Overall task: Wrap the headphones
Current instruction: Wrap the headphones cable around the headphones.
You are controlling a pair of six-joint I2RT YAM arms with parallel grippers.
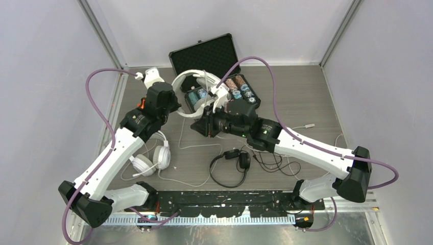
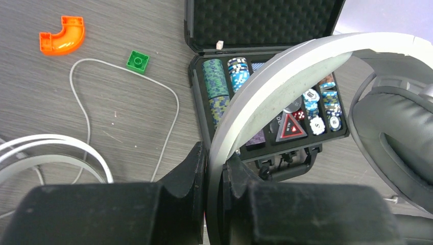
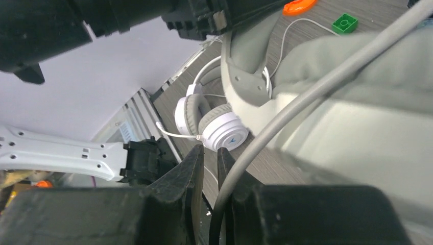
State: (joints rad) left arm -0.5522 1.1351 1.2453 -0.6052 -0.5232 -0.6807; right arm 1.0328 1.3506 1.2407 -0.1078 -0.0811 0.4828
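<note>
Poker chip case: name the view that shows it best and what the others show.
The left wrist view: the poker chip case lies open, foam lid and chip stacks sharp, though the white-grey headphones cross it. The top external view shows it small and partly covered. The right wrist view misses it.

The grey wood-grain table [image 1: 306,102] under my arms carries an open black case [image 1: 204,56] of chips, a white headset [image 1: 153,161], a black headset [image 1: 232,163], a white cord [image 2: 177,109], an orange elbow piece [image 2: 64,34] and a green brick [image 2: 138,60].
</note>
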